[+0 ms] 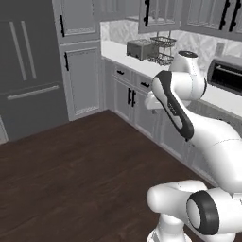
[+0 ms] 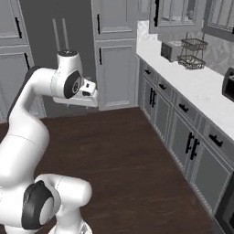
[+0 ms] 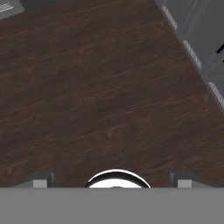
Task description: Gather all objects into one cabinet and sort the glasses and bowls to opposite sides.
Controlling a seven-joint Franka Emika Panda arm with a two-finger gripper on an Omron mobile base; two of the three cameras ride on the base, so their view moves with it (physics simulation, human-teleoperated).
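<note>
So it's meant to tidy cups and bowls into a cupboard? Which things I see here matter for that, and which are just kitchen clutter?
Part of the job:
- upper wall cabinets, doors shut
- claw, open and holding nothing, over the wood floor

Just lying about:
- silver toaster
- wire rack
- lower drawer cabinets
- fridge

No cups or bowls can be made out.

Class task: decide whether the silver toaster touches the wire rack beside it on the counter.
Can't tell. In the right base view the wire rack overlaps the toaster's edge, with no strip of counter showing between them.

Dark brown wood-grain floor point(image 3: 100, 87), white counter point(image 2: 201, 89), grey cabinets point(image 2: 160, 107).
</note>
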